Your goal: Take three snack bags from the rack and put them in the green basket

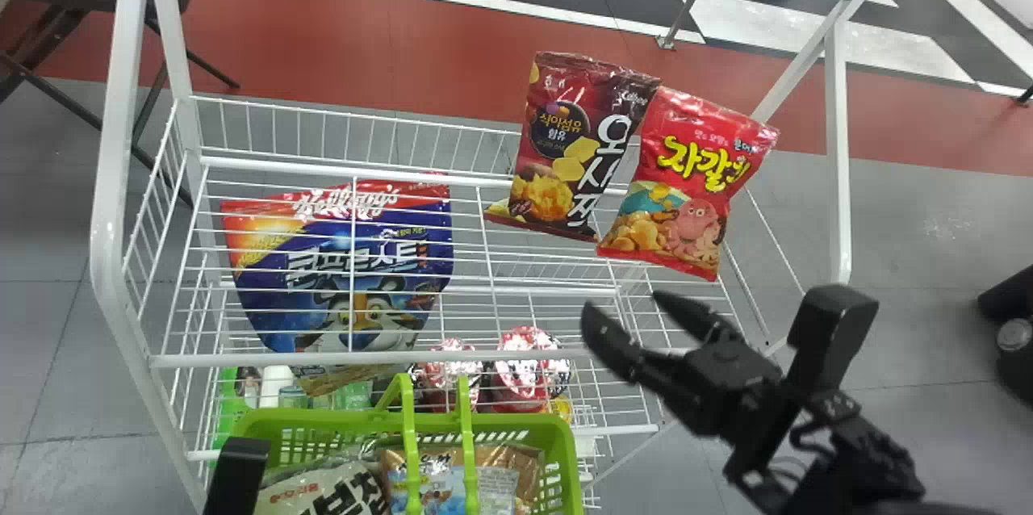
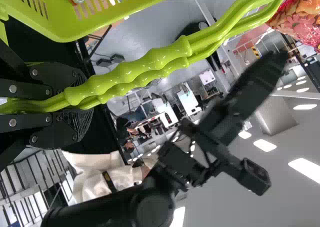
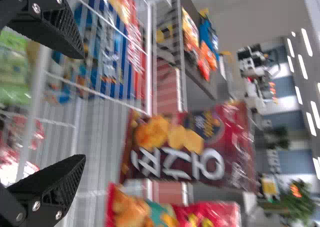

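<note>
The right gripper (image 1: 633, 315) hangs at the front right of the white rack (image 1: 274, 359), nearer the camera than the bags. Its 2 fingers are spread wide with nothing between them, and in the right wrist view a broad gap separates the tips.

On the rack's right side, the dark maroon snack bag (image 1: 557, 152) stands upright, leaning slightly. The red snack bag (image 1: 686, 184) is tilted just to its right, and their edges meet in the head view. Neither snack bag is in the gripper's hold. Well to their left, a blue cereal bag (image 1: 347, 265) leans back on the rack, and 2 red-and-white packages (image 1: 524, 366) show lower down.

The left gripper (image 1: 236, 471) is closed around the 2 green handles (image 2: 135, 72) of the green basket (image 1: 565, 450), its fingers pressed on them. The basket sits in front of the rack with 2 bags, 1 pale (image 1: 323, 491) and 1 brown (image 1: 436, 475), visible inside.
</note>
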You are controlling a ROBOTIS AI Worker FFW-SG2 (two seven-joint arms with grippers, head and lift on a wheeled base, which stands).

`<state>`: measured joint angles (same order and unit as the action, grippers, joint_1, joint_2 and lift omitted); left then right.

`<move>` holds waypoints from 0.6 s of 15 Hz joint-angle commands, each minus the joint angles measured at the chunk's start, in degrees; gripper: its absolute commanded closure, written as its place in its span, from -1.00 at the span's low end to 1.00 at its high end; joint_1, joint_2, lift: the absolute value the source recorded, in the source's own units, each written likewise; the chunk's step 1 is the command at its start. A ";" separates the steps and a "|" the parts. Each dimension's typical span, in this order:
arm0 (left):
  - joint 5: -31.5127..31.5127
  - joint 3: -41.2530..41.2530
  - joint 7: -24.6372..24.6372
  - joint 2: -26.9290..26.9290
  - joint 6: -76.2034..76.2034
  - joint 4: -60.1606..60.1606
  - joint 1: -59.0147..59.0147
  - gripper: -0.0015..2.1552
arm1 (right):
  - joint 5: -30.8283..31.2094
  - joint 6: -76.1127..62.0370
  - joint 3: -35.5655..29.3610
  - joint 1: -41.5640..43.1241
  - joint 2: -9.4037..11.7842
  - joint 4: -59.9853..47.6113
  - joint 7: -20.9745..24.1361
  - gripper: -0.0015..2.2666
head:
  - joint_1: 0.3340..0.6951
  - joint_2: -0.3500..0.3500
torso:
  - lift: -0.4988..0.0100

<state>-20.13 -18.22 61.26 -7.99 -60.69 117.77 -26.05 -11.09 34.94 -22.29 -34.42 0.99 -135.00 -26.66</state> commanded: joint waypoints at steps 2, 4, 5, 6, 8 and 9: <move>0.00 0.12 0.09 -0.01 0.26 0.01 -0.05 0.18 | 2.65 -0.35 -3.46 13.33 -0.11 11.17 4.16 -0.94 | 1.00 -1.00 | 0.93; -0.09 0.12 0.18 -0.01 0.26 -0.08 -0.05 0.18 | 3.97 -4.56 -4.95 19.13 -0.02 17.05 7.94 -0.94 | 1.00 -1.00 | 0.93; -0.09 0.21 0.09 -0.01 0.26 -0.08 -0.05 0.18 | 6.17 -5.62 -4.86 21.77 -0.02 18.99 8.73 -0.94 | 1.00 -1.00 | 0.93; -0.09 0.12 0.09 -0.01 0.26 0.01 -0.05 0.18 | 7.66 -5.80 -4.95 24.32 -0.02 21.10 9.43 -0.94 | 1.00 -1.00 | 0.93; -0.09 0.03 0.09 -0.09 0.08 0.01 0.30 0.18 | 9.60 -8.78 -4.60 26.60 0.07 24.26 12.15 -0.94 | 1.00 -1.00 | 0.93; -0.18 0.03 0.09 -0.18 -0.10 -0.08 0.48 0.18 | 10.39 -8.96 -4.34 28.36 0.24 26.55 12.33 -0.94 | 1.00 -1.00 | 0.93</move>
<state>-20.21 -18.14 61.34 -8.07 -60.59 117.73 -25.81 -1.88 27.01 -26.97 -8.18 1.03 -111.28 -14.47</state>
